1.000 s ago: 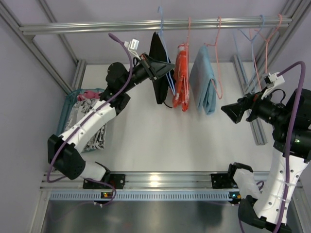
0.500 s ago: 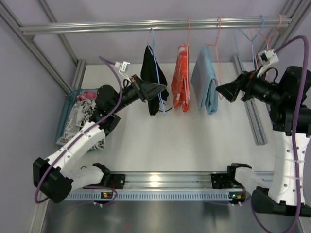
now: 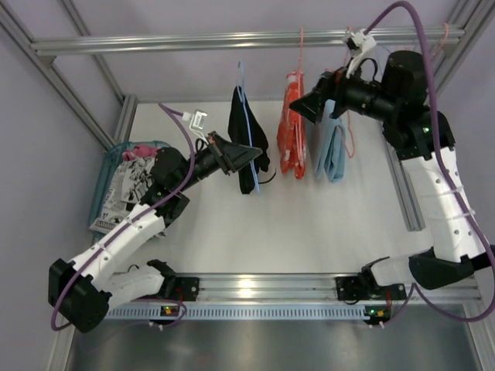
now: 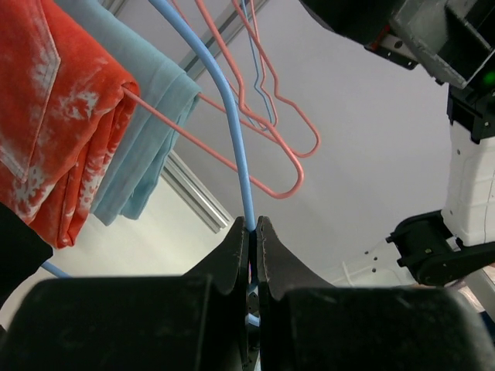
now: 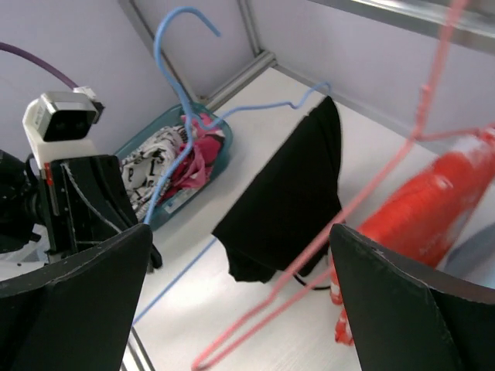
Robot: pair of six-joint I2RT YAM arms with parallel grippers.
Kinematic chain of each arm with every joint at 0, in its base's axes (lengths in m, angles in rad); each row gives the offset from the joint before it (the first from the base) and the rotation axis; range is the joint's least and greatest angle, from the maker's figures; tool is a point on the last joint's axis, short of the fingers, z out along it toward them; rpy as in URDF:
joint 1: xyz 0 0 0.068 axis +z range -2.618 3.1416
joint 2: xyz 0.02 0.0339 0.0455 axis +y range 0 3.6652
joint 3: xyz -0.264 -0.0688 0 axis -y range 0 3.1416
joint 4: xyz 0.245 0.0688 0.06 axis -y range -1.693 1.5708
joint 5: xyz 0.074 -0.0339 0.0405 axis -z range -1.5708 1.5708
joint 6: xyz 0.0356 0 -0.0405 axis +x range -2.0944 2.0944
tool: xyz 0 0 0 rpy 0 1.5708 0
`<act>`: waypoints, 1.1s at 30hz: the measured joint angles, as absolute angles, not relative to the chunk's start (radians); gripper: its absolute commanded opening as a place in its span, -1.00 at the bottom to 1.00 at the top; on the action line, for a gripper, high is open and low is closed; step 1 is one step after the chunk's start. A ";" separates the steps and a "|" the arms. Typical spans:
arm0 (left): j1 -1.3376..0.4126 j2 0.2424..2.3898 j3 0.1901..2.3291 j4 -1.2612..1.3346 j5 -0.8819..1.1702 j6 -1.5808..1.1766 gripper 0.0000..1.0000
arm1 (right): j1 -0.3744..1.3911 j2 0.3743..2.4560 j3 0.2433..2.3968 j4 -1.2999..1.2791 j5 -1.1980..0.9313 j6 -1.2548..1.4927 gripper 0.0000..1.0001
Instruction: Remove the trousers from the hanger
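Observation:
The black trousers (image 3: 246, 127) hang folded over a blue hanger (image 3: 241, 85) whose hook is below the rail and free in the air (image 5: 174, 69). My left gripper (image 3: 255, 152) is shut on the blue hanger's wire (image 4: 232, 139), fingertips pinched together (image 4: 253, 224). The orange-red trousers with white blotches (image 3: 291, 139) hang on a pink hanger (image 5: 371, 193) on the rail. My right gripper (image 3: 298, 108) is open beside their top; the pink wire crosses between its fingers (image 5: 240, 232). The black trousers (image 5: 286, 201) show beyond.
A light blue cloth (image 3: 332, 147) hangs on a pink hanger right of the orange-red trousers. Empty pink and blue hangers (image 4: 271, 116) hang further right. A teal basket (image 3: 108, 166) of clothes sits at the table's left. The aluminium rail (image 3: 155, 42) spans the back.
My left gripper has pulled the blue hanger with the black trousers down and left, off the rail. My right arm has swung up and left to the orange-red trousers.

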State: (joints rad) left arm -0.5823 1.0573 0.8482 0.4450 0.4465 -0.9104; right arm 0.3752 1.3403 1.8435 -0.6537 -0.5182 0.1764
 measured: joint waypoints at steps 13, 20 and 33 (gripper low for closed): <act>-0.582 1.003 0.849 0.448 0.444 -0.887 -1.00 | 0.669 1.555 1.968 -0.616 -0.418 0.293 0.70; -0.582 1.003 0.849 0.446 0.435 -0.888 -1.00 | 0.723 1.608 1.971 -0.564 -0.490 0.361 0.15; -0.581 0.991 0.879 0.442 0.439 -0.838 -0.97 | 0.731 1.656 1.971 -0.470 -0.628 0.571 -1.00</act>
